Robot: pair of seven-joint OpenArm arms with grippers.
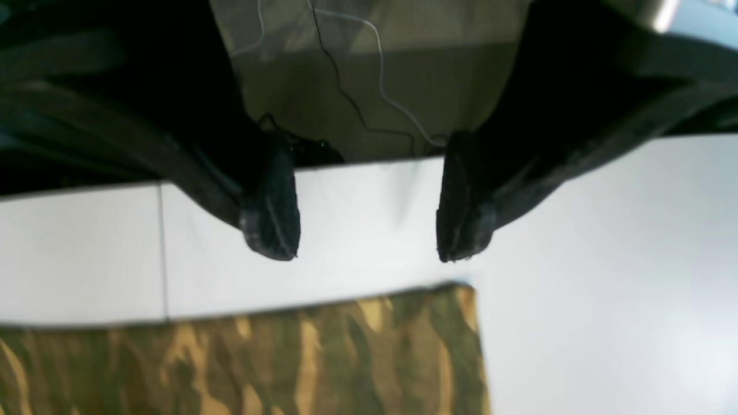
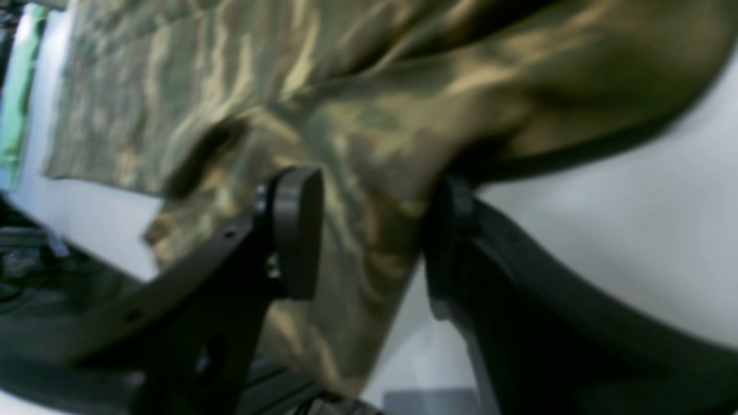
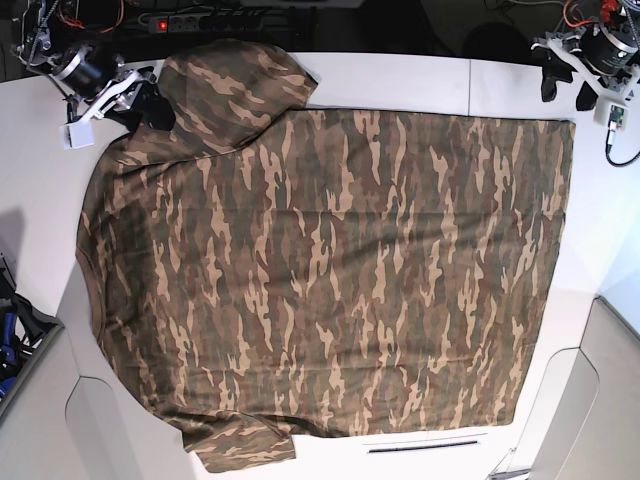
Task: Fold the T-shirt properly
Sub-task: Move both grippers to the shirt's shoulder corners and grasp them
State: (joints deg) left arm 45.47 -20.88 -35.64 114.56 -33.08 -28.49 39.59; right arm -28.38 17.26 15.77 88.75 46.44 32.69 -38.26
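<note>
Lying flat across the white counter [image 3: 400, 70], the T-shirt [image 3: 330, 270] fills most of the base view, its camouflage body spread wide, one short sleeve [image 3: 245, 445] poking out at about 7 o'clock at the near edge and the other sleeve [image 3: 235, 85] at about 11 o'clock at the far edge. Farther back, at 10 o'clock, the right gripper [image 2: 369, 236] has its jaws set fairly wide around a raised fold of cloth by that far sleeve; the wrist view is blurred, so I cannot tell whether the pads actually press the cloth. Over at 2 o'clock, the left gripper [image 1: 369, 230] hangs above bare counter just beyond the shirt's hem corner [image 1: 455, 300], its jaws spread wide with nothing between them, clear of the cloth. Thin cables [image 1: 369, 98] trail on the floor past the counter's edge behind it.
</note>
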